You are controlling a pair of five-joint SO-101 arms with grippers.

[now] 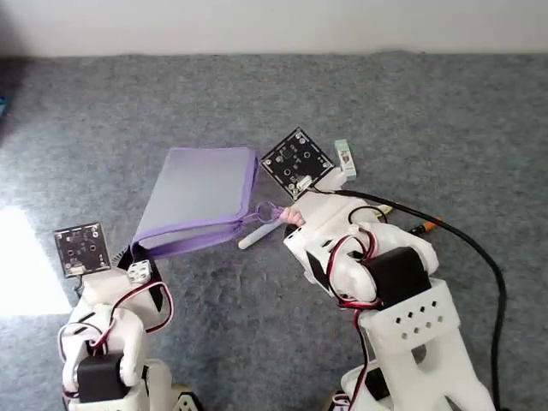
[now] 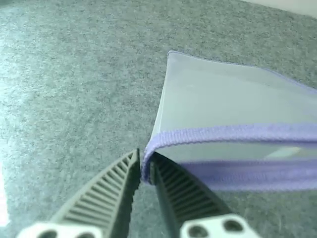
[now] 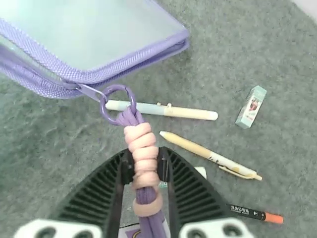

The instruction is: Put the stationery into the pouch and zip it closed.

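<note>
The pouch (image 1: 201, 193) is lying near the middle of the grey, felt-like surface (image 1: 445, 111). It is a flat rectangular sleeve with translucent, frosted panels and woven purple edging. The left gripper (image 2: 144, 166) is pinching the pouch corner nearest the left arm, with its ribbed dark fingers pressed against the purple trim from both sides. At the opposite end of the zipper, a purple ring (image 3: 102, 105) is hanging from the slider, and a knotted pink-and-purple cord (image 3: 141, 148) is running from that ring. The right gripper (image 3: 144, 158) is clamping this cord between its ribbed fingers. Just beside the ring, a slim white pen (image 3: 163, 110) is resting on the surface outside the pouch. A pale yellow pen (image 3: 208, 154) is lying near it, and a small teal box (image 3: 250, 106) is sitting farther toward the right edge. A dark pen with an orange tip (image 3: 252, 214) is being partly cut off by the gripper body. The pouch contents are proving hard to make out through the frosted panel.
</note>
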